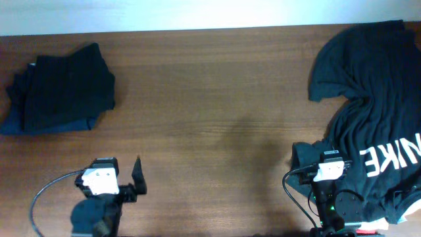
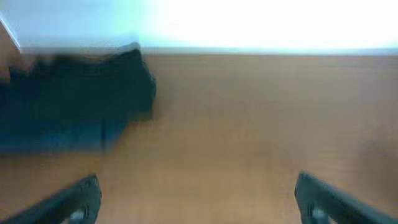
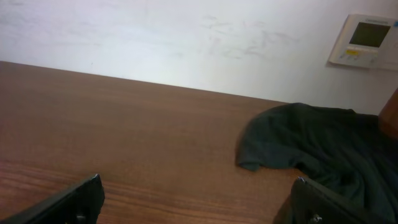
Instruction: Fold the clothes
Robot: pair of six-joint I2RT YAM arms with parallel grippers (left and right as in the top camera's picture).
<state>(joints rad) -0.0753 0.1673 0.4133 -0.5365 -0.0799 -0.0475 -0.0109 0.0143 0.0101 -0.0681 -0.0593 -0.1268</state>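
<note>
The black shorts (image 1: 66,85) lie folded in a compact pile at the far left of the table, on top of a navy garment. They show blurred in the left wrist view (image 2: 74,93). No waistband lining or white mark shows. My left gripper (image 1: 135,179) is near the front edge, well in front of the pile. It is open and empty (image 2: 199,205) over bare wood. My right gripper (image 1: 327,156) is at the front right, at the edge of a T-shirt. It is open and empty (image 3: 199,202).
A black T-shirt with large white lettering (image 1: 375,105) lies spread and rumpled at the right, reaching the table's right edge; its sleeve shows in the right wrist view (image 3: 298,143). A navy folded garment (image 1: 13,122) peeks from under the shorts. A white wall is behind the table.
</note>
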